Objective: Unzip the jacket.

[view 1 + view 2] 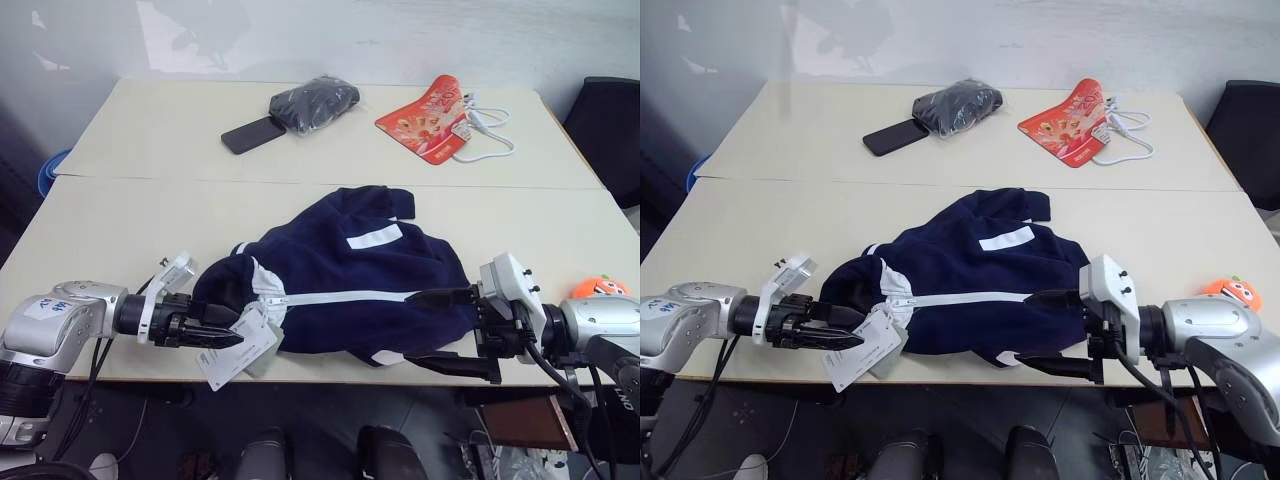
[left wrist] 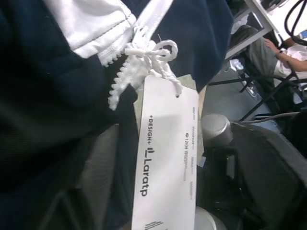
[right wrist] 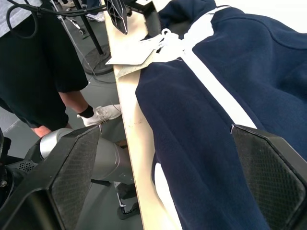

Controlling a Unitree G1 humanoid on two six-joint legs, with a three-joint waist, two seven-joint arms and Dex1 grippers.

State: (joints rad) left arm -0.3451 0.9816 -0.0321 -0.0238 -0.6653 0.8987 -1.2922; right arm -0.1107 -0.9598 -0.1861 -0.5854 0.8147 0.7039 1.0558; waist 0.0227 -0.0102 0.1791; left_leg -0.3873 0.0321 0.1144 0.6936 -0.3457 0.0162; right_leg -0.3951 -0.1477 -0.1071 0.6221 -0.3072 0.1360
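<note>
so the jacket (image 1: 340, 285) lies flat at the near edge of the tabletop (image 1: 120, 230), between the two end effectors. the left end effector (image 1: 222, 336) sits at the jacket's collar end, its black fingers spread apart and reaching over the white paper tags (image 1: 240, 350) that hang past the near edge; they pinch neither a tag nor the zipper pull. the right end effector (image 1: 445, 330) is at the opposite, hem end, released, jaws spread wide with one finger lying over the fabric and the other below the tabletop's edge, gripping nothing.

the jacket's long axis runs along the near edge, side to side, and the white zipper line (image 1: 345, 297) follows it, closed from the hem to the collar. the collar end points toward the left end effector.

the cloth is soft, matte navy fleece, rumpled at the far side, with white panels by the collar and a white rectangular patch (image 1: 374, 237). the zipper teeth are white plastic, and a white cord bow (image 2: 153, 55) ties on the stiff printed tag.
</note>
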